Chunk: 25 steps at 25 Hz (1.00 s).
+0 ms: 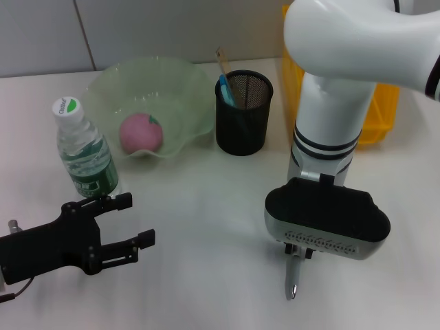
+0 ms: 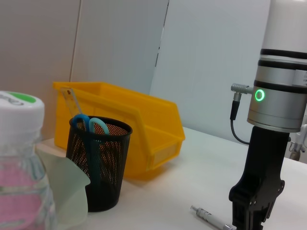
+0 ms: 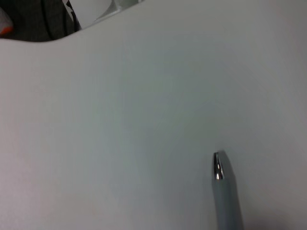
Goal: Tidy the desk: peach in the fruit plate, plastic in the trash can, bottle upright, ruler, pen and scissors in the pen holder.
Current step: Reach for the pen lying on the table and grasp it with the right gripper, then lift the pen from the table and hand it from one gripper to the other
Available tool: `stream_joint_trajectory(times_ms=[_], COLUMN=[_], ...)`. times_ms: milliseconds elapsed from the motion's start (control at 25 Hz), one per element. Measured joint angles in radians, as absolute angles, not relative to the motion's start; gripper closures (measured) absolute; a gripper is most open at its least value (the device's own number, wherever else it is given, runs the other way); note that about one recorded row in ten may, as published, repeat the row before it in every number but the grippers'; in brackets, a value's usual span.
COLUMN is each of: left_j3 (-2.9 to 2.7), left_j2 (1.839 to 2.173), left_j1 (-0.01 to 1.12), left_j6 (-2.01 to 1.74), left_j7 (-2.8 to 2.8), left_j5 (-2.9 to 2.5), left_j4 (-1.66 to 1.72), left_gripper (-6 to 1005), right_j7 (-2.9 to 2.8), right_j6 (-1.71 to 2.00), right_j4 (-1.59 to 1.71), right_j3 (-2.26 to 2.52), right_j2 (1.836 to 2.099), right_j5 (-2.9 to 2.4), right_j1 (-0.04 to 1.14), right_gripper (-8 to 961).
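Observation:
A silver pen (image 1: 292, 278) lies on the white table near the front; it also shows in the left wrist view (image 2: 211, 218) and the right wrist view (image 3: 223, 187). My right gripper (image 2: 249, 218) stands down over the pen's far end, hidden under the wrist housing (image 1: 326, 220) in the head view. My left gripper (image 1: 135, 220) is open and empty at the front left, just in front of the upright bottle (image 1: 82, 148). The peach (image 1: 141, 133) sits in the green fruit plate (image 1: 185, 86). The black pen holder (image 1: 244, 113) holds a ruler (image 1: 222, 60) and blue scissors (image 1: 227, 89). A plastic bottle is in view.
A yellow bin (image 1: 385, 113) stands at the back right behind my right arm; it also shows in the left wrist view (image 2: 144, 124). The table (image 1: 199, 220) lies bare between the two grippers. A wall runs along the back.

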<state>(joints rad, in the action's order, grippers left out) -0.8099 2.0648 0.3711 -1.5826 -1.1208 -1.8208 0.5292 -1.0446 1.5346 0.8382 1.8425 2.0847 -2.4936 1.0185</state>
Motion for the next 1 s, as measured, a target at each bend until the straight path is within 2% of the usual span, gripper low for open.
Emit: stream_joint_trajectory(times_ms=[560,920,1000], left_j3=[-0.810,-0.810,-0.810], left_j2=[2.065,2.065,2.065], left_j1=[0.371,0.371,0.370], left_j6=[-1.583,-1.584,-1.586], left_j7=[-1.138,-1.138,-1.138], left_j5=[-1.821,-1.820,-1.814], left_j4=[0.533,0.534,0.534], left_gripper=[230,232,232], right_j7=[-1.045,-1.051,-1.058], right_j6=[1.534,1.525,1.525], right_j4=[0.837,0.841,0.848], right_j3=[1.846,1.856,1.855], right_j2=[2.083,2.082,2.082], right_j5=[-2.489,-2.489,-2.490], right_j1=[1.013,1.010,1.007], right_gripper=[717,835,835])
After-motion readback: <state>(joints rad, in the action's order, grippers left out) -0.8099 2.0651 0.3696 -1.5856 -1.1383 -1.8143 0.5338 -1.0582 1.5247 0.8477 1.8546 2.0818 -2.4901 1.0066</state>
